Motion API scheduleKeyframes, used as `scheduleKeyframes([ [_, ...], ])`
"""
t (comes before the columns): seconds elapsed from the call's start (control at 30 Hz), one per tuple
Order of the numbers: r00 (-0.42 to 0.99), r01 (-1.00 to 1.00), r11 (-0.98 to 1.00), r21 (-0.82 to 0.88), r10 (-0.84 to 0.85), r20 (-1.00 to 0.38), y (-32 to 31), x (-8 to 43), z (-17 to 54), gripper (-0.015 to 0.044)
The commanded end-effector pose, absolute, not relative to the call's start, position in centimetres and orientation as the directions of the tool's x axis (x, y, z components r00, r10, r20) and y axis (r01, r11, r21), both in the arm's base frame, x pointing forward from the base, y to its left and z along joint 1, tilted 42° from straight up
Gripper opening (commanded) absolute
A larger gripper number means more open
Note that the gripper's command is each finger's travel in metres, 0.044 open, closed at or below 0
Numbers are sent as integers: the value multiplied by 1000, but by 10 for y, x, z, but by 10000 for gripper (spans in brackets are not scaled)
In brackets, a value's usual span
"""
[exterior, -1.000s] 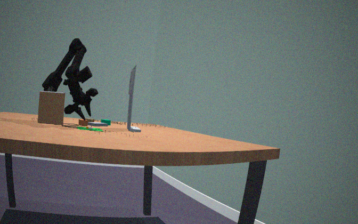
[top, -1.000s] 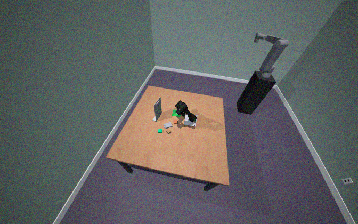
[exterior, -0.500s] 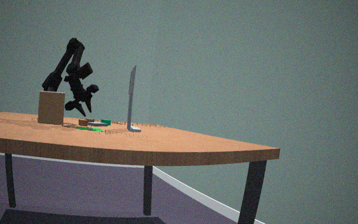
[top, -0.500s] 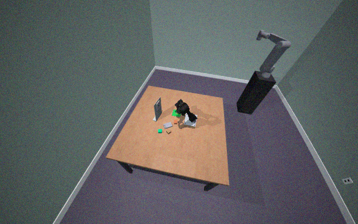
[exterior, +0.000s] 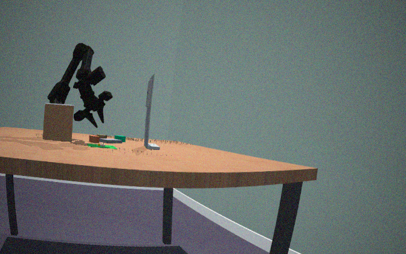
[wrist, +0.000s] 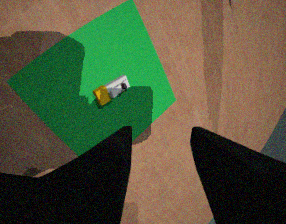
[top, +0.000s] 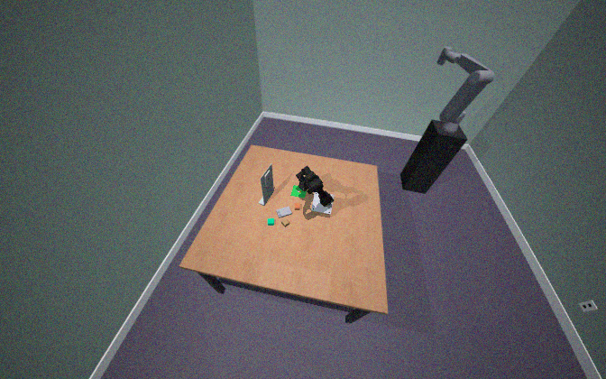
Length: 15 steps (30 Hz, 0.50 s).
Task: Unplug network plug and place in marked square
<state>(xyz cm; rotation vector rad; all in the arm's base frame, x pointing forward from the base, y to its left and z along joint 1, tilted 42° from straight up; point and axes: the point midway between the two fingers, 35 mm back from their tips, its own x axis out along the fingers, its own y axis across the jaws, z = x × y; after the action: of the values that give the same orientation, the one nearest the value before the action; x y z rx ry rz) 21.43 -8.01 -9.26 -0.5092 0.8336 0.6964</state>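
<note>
The plug [wrist: 111, 90], white with a yellow end, lies on the green marked square [wrist: 111, 37] [top: 294, 193] [exterior: 111, 147], inside its edges. My gripper [wrist: 161, 134] [exterior: 100, 125] is open and empty. It hangs above the table, clear of the plug, with a gap between its fingertips and the square. The upright panel [top: 267, 185] [exterior: 148, 110] stands on its foot beyond the square. The socket's opening cannot be made out in these views.
Near the square lie an orange block [top: 297, 206] [exterior: 94, 138], a grey flat box [top: 284, 211] [exterior: 111, 141], a teal block [top: 270, 221] [exterior: 119, 138] and a brown block [top: 285, 223]. A second, grey arm [top: 463, 96] stands on a black pedestal away from the table.
</note>
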Motion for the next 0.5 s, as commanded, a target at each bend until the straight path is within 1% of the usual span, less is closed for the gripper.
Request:
scheduleKeyframes([
  [0.0, 491, -728, 667, -161, 343, -801, -87, 218, -86, 156],
  [0.47, 492, -728, 667, -161, 344, -800, -98, 216, -71, 156],
])
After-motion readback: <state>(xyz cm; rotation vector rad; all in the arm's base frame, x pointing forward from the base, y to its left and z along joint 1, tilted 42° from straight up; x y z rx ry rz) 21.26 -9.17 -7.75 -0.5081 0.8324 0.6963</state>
